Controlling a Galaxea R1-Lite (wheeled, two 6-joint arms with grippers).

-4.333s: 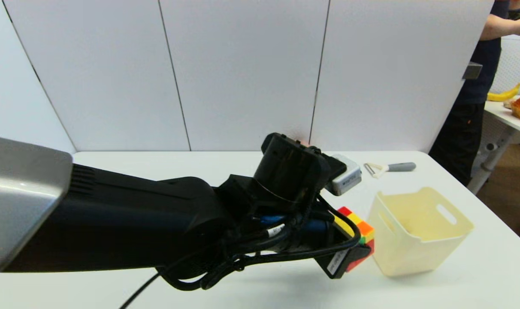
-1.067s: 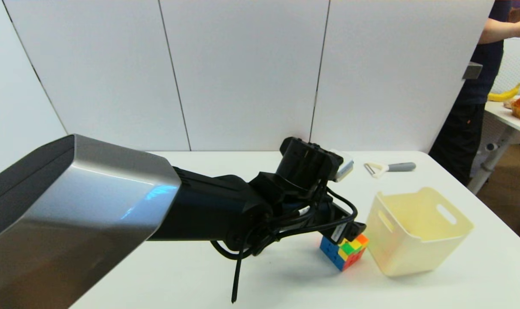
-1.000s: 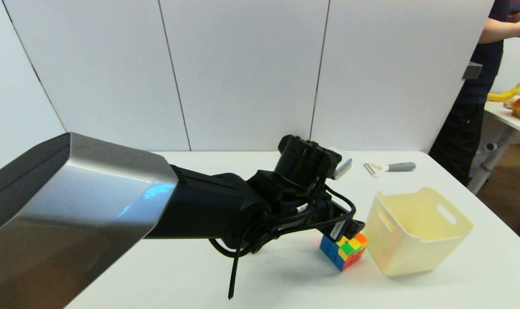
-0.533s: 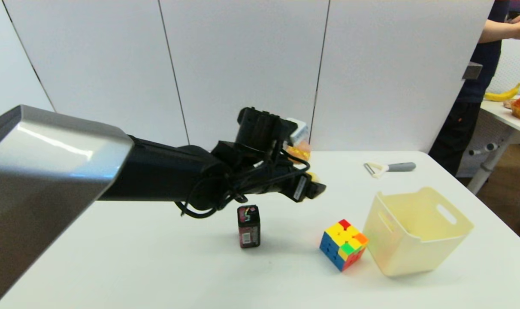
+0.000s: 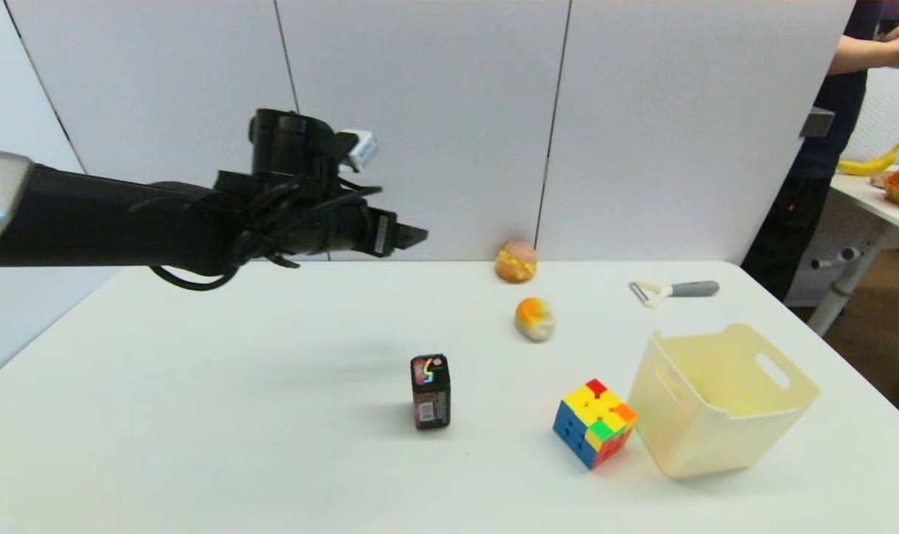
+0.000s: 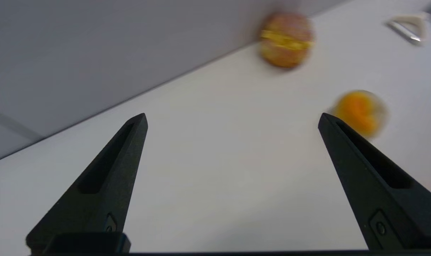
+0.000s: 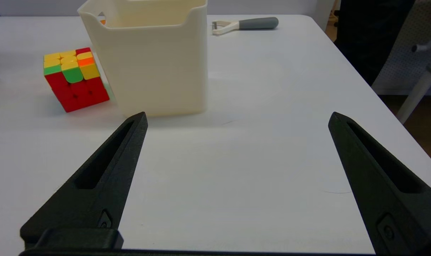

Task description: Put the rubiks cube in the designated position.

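Note:
The rubiks cube [image 5: 595, 423] rests on the white table, touching or nearly touching the left side of a cream bin [image 5: 720, 400]. In the right wrist view the rubiks cube [image 7: 75, 79] shows red, yellow, green and orange squares beside the cream bin [image 7: 155, 53]. My left gripper [image 5: 409, 237] hangs high above the table's back left, far from the cube, and in the left wrist view the left gripper [image 6: 233, 121] is open with nothing in it. My right gripper [image 7: 237, 119] is parked low near the table's right front, open and empty.
A small black printed box [image 5: 430, 391] stands left of the cube. An orange-white ball [image 5: 535, 318] and a burger-like toy [image 5: 515, 261] lie toward the back wall. A grey-handled peeler [image 5: 673, 290] lies behind the bin. A person [image 5: 835, 126] stands at the far right.
My left gripper let go of the cube, which stays beside the bin, then rose and drew back to the upper left. The black box, ball and toy are now uncovered.

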